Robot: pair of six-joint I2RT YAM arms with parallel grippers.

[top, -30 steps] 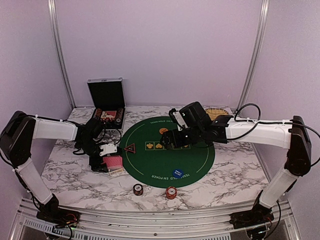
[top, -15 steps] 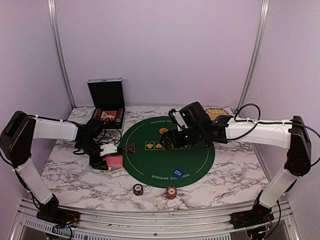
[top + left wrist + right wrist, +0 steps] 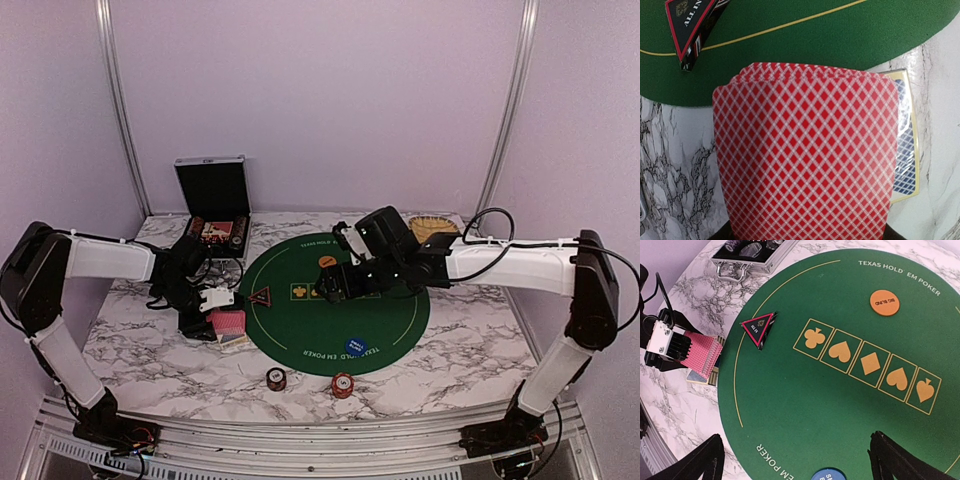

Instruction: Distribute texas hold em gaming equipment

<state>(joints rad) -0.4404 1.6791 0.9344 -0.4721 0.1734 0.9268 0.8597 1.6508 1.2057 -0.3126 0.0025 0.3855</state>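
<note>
Seen from above, the orange button (image 3: 327,261), blue button (image 3: 356,346), triangular marker (image 3: 260,296) and two chip stacks (image 3: 275,378) look placed, while the left gripper (image 3: 220,314) clamps the red-backed cards (image 3: 229,324) beside the green mat (image 3: 390,320); the left wrist view shows those cards fanned and seemingly undealt over a blue-backed card (image 3: 902,150); the right wrist view shows the right gripper (image 3: 795,437) spread and empty above vacant card slots (image 3: 870,364).

Red diamond-backed playing cards (image 3: 805,150), slightly fanned, sit clamped in the left hand (image 3: 681,348). A dark, red-edged triangular marker (image 3: 759,328) lies flat just beyond it. An orange disc button (image 3: 884,303) and a blue disc button (image 3: 827,475) lie well apart below the right hand (image 3: 795,437).
</note>
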